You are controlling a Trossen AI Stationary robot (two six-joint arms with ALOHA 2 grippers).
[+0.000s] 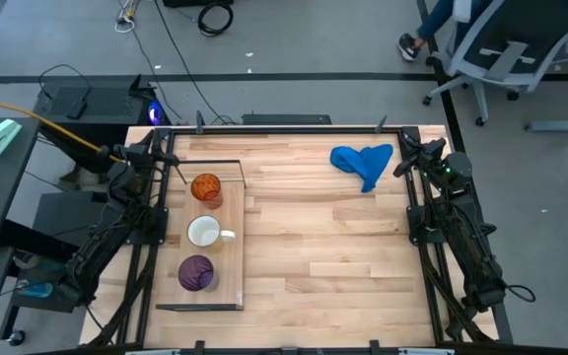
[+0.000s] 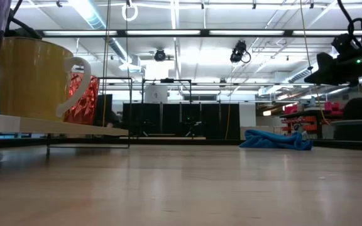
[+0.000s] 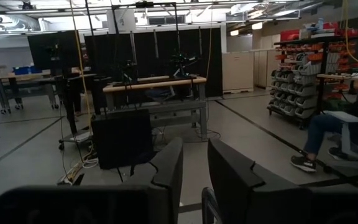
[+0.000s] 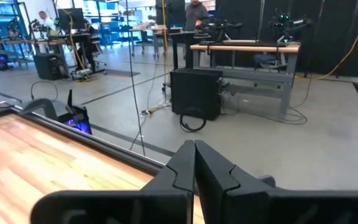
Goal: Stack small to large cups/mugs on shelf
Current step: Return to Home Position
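Stacking looks finished: the table (image 1: 343, 256) is carrying the shelf (image 1: 231, 281) along its left edge, and all three vessels are standing on that board in a row, with neither arm touching anything. The left arm is lying folded along the table's left edge. The left gripper (image 1: 171, 158) is sitting by the far-left corner with its fingers (image 3: 169, 168) spread a little, a clear gap showing between them in the left wrist view. The right arm is lying along the right edge, the right gripper (image 1: 402, 166) sitting by the far-right corner with fingers pressed together. The purple cup (image 1: 196, 272) is occupying the shelf's near end, the white mug (image 1: 203, 232) the middle with its handle pointing toward the table's centre, and the orange cup (image 1: 206, 187) the far end. The blue cloth (image 1: 363, 164) is lying near the far edge, just beside the right gripper. I judge the step in hand to be the return to rest, so the next move is calling only for settling both arms clear of the shelf. The low view is cutting the purple cup off and showing the mug's outer wall as yellow. Whether the sizes are running small to large is hard to judge, and neither wrist view is showing the cups.
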